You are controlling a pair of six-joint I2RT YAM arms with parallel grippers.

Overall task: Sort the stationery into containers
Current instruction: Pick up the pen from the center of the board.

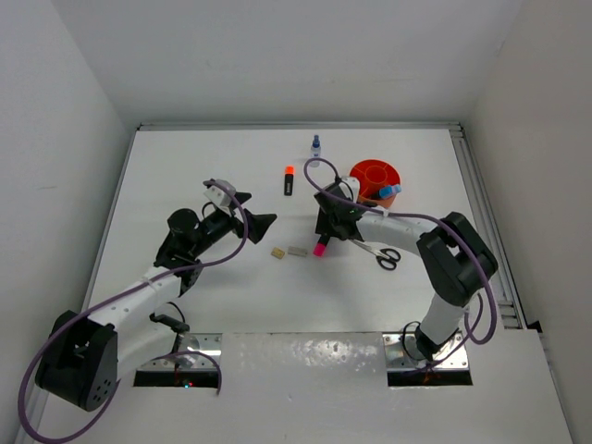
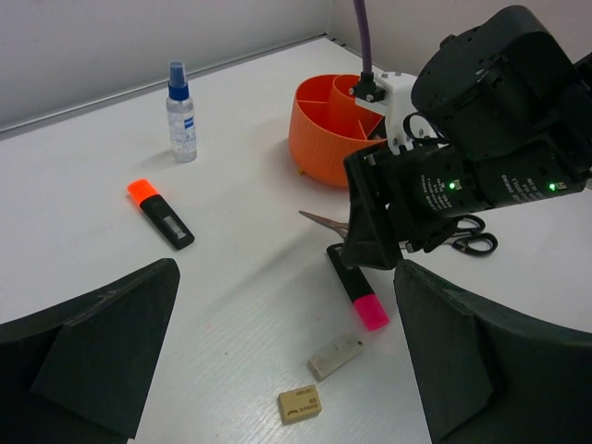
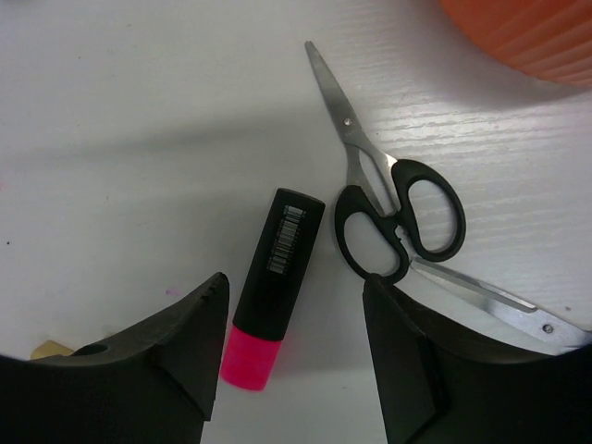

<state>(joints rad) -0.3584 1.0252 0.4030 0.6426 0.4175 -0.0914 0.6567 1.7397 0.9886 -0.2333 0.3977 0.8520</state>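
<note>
While the right end effector (image 3: pixel 294 301) hangs open astride the pink marker (image 3: pixel 275 282) on the worktop (image 3: pixel 111 111), just beside the scissors (image 3: pixel 400 222), and the left end effector (image 2: pixel 282 277) gapes idle, a skewed pinch might snag a scissor handle too.

No word or number can be read outright. The pink-capped marker (image 3: pixel 275 277) carries a white barcode label on its black barrel, its digits too small to tell. The orange-capped marker (image 2: pixel 163 213) bears a pale printed label, illegible. The spray bottle (image 2: pixel 181 111) has a small blue square logo with white lettering, too small to make out. The beige eraser (image 2: pixel 299 404) shows faint stamped marks, unreadable. Lines of small white print on the right arm's black housing (image 2: pixel 481 185), beside two green lights (image 2: pixel 450 184), are blurred.
</note>
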